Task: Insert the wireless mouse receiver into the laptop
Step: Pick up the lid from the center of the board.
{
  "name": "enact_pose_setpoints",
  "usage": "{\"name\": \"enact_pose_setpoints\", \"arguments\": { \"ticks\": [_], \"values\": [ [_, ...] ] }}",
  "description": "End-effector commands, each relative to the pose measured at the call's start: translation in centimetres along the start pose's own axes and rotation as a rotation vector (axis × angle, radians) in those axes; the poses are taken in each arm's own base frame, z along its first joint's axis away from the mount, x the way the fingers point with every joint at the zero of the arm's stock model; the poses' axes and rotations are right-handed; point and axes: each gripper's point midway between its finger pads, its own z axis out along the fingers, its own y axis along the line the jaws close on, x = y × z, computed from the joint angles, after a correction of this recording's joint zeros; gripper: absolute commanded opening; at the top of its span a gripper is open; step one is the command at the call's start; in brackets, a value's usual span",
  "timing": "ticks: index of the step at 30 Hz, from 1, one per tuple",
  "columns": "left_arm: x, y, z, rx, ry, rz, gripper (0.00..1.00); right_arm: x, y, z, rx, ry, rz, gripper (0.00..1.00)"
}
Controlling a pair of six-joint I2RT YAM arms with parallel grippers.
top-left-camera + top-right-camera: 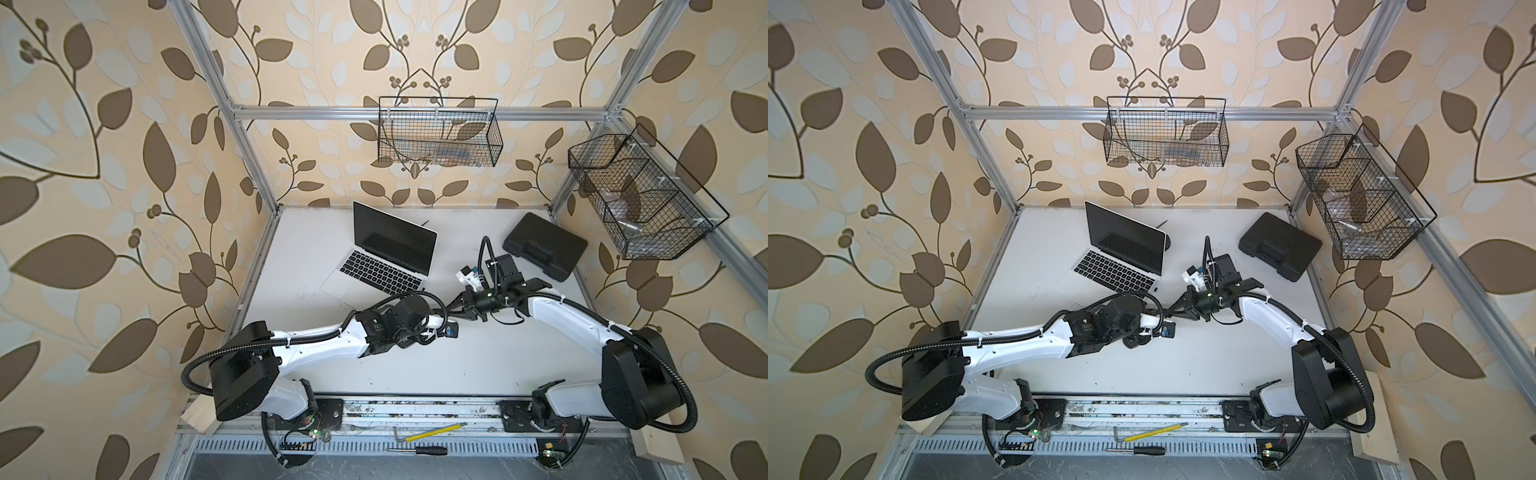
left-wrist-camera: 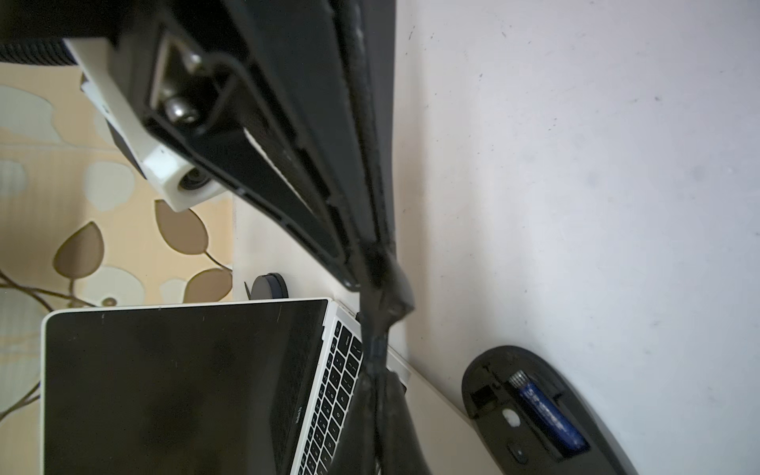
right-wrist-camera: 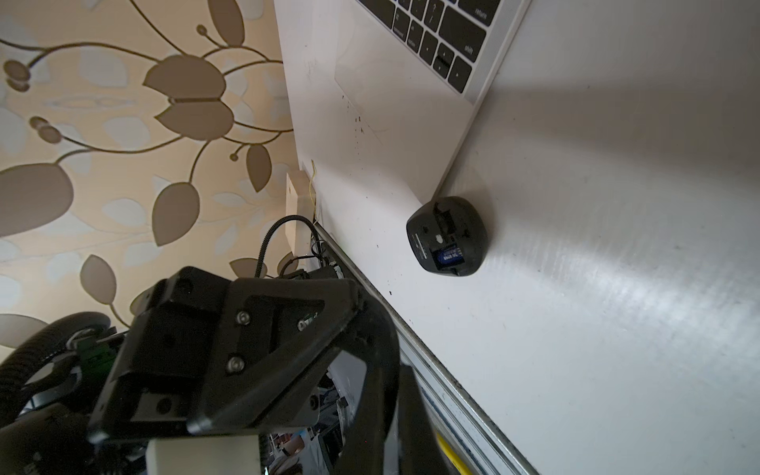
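The receiver [image 2: 391, 298] appeared as a small dark nub in the left wrist view. It was up in the air above the tabletop [image 1: 478, 365], at the spot where the two arms met, though it was too small and shadowed to make out its metal plug. The left end effector [image 2: 371, 268] had its fingers clenched together, and the nub sat right at their tips, so it seemed to be the one holding it. The right end effector [image 1: 456, 305] pointed at it nose to nose from the opposite side. Its fingers were just slightly apart.

Just below them the mouse [image 2: 534, 411] lay on its back on the tabletop, near the front corner of the laptop [image 1: 386, 257]. Its cover was off, a blue battery was showing, and the small slot beside the battery looked empty. The laptop stood open with a dark screen, a little apart from the end effectors. A black case [image 1: 544, 245] lay well off to the far side.

By my judgement the first part was done: the receiver was out of the mouse and lifted. Left to do were carrying it to the laptop's side edge, lining up the plug with a port, which no view showed clearly, and pushing it in.
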Motion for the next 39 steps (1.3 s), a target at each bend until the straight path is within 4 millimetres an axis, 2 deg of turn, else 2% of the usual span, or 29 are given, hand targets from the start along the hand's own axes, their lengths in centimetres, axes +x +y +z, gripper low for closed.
{"name": "enact_pose_setpoints", "arguments": {
  "ticks": [1, 3, 5, 7, 9, 10, 12, 15, 20, 22, 26, 27, 28, 32, 35, 38, 39],
  "values": [
    [-0.1, 2.9, -0.7, -0.044, -0.015, -0.225, 0.0, 0.1, 0.3, -1.5, -0.01, -0.027, -0.061, 0.49],
    [1.1, 3.2, -1.4, 0.089, -0.033, -0.523, 0.0, -0.6, 0.5, -3.7, -0.01, -0.112, -0.136, 0.59],
    [1.7, 3.7, -2.2, 0.264, -0.107, -0.864, 0.0, -1.3, 1.0, -5.7, -0.031, -0.221, -0.252, 0.64],
    [0.4, 3.9, -3.3, 0.477, -0.228, -1.137, 0.0, -1.0, 2.9, -7.1, -0.117, -0.304, -0.421, 0.67],
    [-1.7, 4.5, -4.6, 0.685, -0.376, -1.312, 0.0, -0.4, 5.3, -8.2, -0.216, -0.361, -0.585, 0.69],
    [-2.4, 4.3, -4.4, 0.78, -0.419, -1.378, 0.0, -0.1, 6.2, -8.5, -0.26, -0.366, -0.628, 0.7],
    [-3.7, 4.7, -5.1, 0.872, -0.503, -1.435, 0.0, 0.1, 7.1, -8.3, -0.325, -0.315, -0.647, 0.7],
    [-4.4, 4.6, -6.1, 0.944, -0.541, -1.446, 0.0, 0.5, 7.5, -7.2, -0.352, -0.215, -0.651, 0.71],
    [-4.8, 4.5, -7.2, 0.975, -0.555, -1.41, 0.0, 1.0, 8.7, -5.1, -0.389, -0.092, -0.634, 0.74],
    [-4.9, 4.5, -7.5, 0.988, -0.557, -1.405, 0.0, 1.4, 8.9, -4.0, -0.397, -0.038, -0.621, 0.79],
    [-5.0, 4.5, -7.8, 0.989, -0.561, -1.392, 0.0, 0.6, 9.3, -3.9, -0.407, -0.052, -0.592, 0.76],
    [-5.0, 4.5, -7.8, 0.988, -0.563, -1.391, 0.0, 0.4, 9.3, -3.9, -0.416, -0.05, -0.573, 0.73],
    [-5.2, 4.9, -8.6, 0.971, -0.583, -1.374, 0.0, 0.4, 9.4, -3.8, -0.422, -0.041, -0.565, 0.66],
    [-5.2, 5.3, -8.6, 0.949, -0.598, -1.385, 0.0, 1.5, 9.7, -3.5, -0.455, 0.017, -0.563, 0.46],
    [-5.3, 5.6, -8.5, 0.937, -0.611, -1.398, 0.0, 2.1, 9.5, -3.2, -0.461, 0.044, -0.558, 0.37],
    [-5.1, 5.2, -8.3, 0.941, -0.59, -1.399, 0.0, 2.2, 9.6, -3.3, -0.459, 0.04, -0.565, 0.17],
    [-4.9, 5.0, -8.2, 0.938, -0.582, -1.4, 0.0, 2.2, 9.6, -3.3, -0.458, 0.039, -0.564, 0.03]
  ]
}}
